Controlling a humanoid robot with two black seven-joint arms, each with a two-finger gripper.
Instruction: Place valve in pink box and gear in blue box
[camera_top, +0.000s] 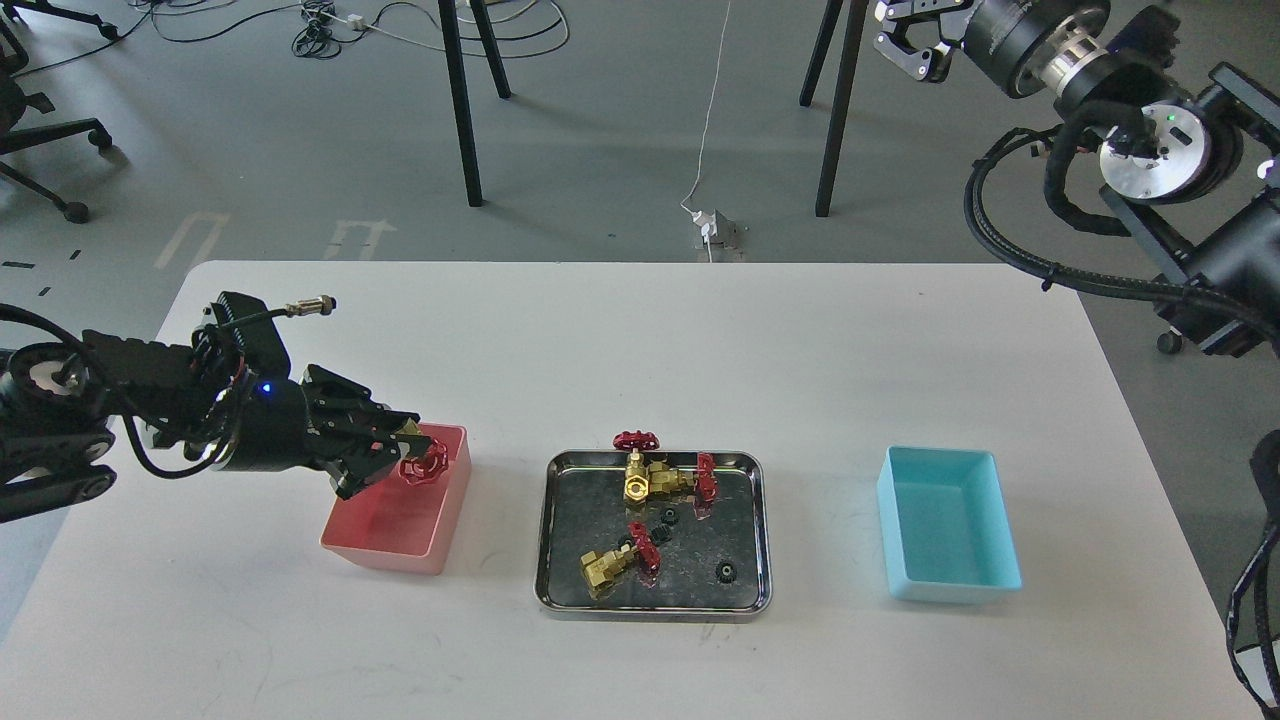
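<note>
My left gripper is shut on a valve, whose red handwheel shows at the fingertips, just above the far part of the pink box. Three more valves lie in the steel tray: one upright, one beside it, one at the front left. Tiny black gears lie in the tray too, one in the middle and one at the front right. The blue box stands at the right, empty. My right gripper is open and empty, high at the top right.
The white table carries the pink box, the tray and the blue box in a row near the front. Black table legs, cables and a chair base are on the floor beyond. My right arm's cables hang along the right edge.
</note>
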